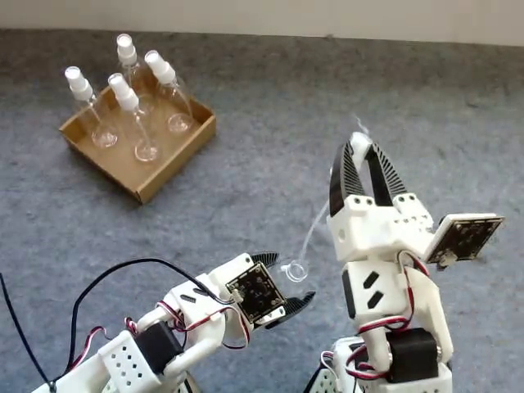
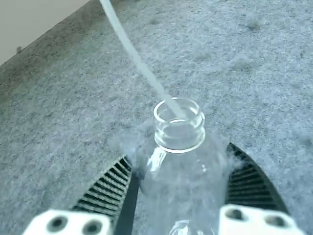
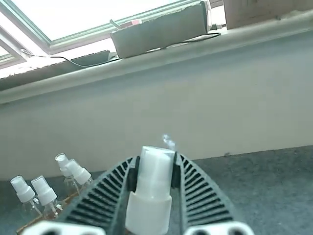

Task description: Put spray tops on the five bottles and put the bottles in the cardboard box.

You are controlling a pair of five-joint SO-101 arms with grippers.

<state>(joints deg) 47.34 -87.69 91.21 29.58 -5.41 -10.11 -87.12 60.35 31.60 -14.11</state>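
Observation:
A clear, uncapped bottle [image 1: 295,270] sits between the fingers of my left gripper [image 1: 286,280], which is shut on it low in the high view. In the left wrist view the bottle's open mouth [image 2: 178,125] faces the camera, with black fingers [image 2: 110,183] on either side. My right gripper [image 1: 360,149] is shut on a white spray top [image 3: 151,188] held above and beyond the bottle. The top's thin tube [image 1: 315,225] slants down, and its end is inside the bottle's mouth [image 2: 146,73]. The cardboard box [image 1: 176,168] at the far left holds several capped bottles [image 1: 135,106].
Grey carpet covers the table. A pale wall runs along the far edge [image 3: 195,112]. The capped bottles [image 3: 44,193] stand upright and close together in the box. Open carpet lies between the box and both arms.

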